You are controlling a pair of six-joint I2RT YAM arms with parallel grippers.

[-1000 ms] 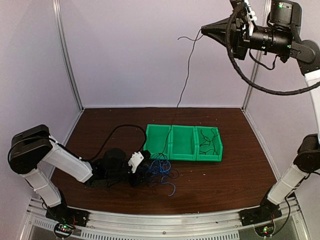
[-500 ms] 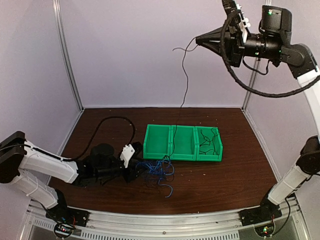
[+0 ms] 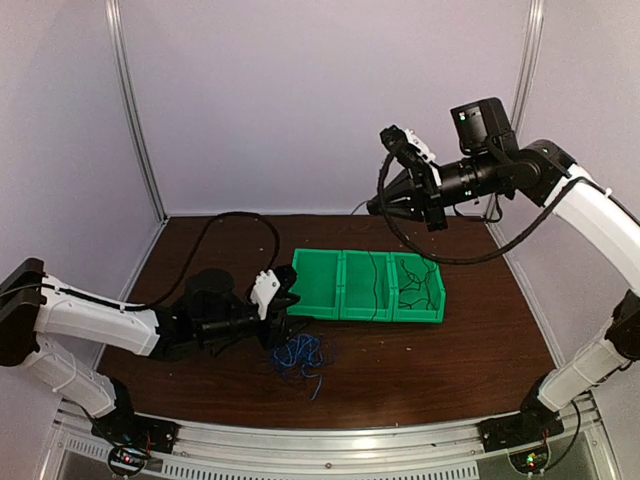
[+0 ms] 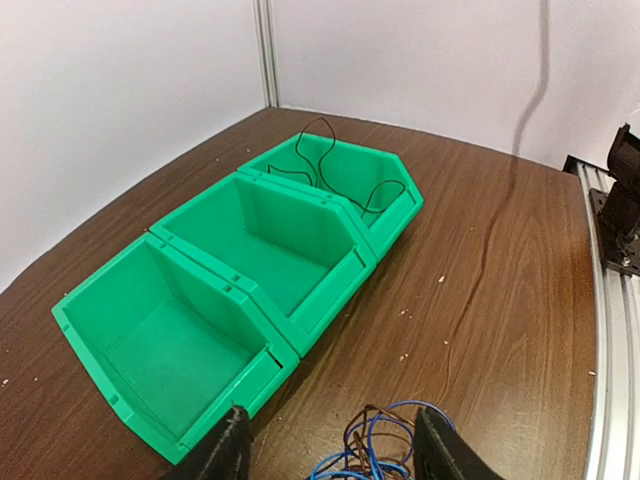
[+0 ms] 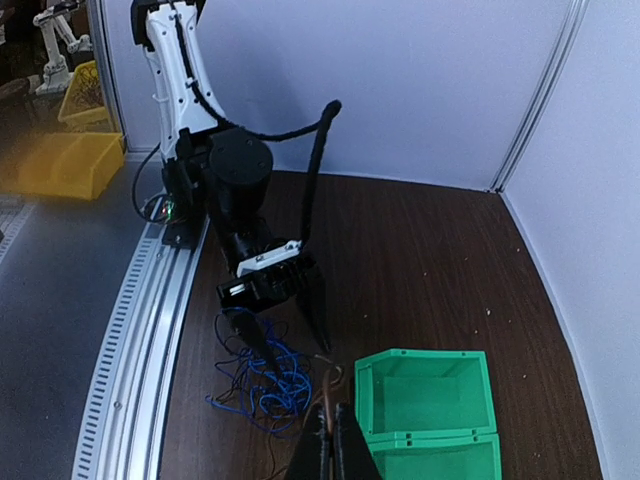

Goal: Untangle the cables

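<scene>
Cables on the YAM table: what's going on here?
Untangling is under way. The right gripper, raised and shut, holds one thin dark cable that hangs toward the green bins. The left gripper hovers open above the blue tangle on the table. A second dark cable lies in the bins' rightmost compartment.

Site: robot lab cell | I saw plain panel walls (image 3: 300,100) on metal posts (image 3: 135,110), a brown table (image 3: 450,370) with a rail (image 3: 330,440) | Outside, I saw grey floor (image 5: 50,300) and yellow bins (image 5: 55,165)
</scene>
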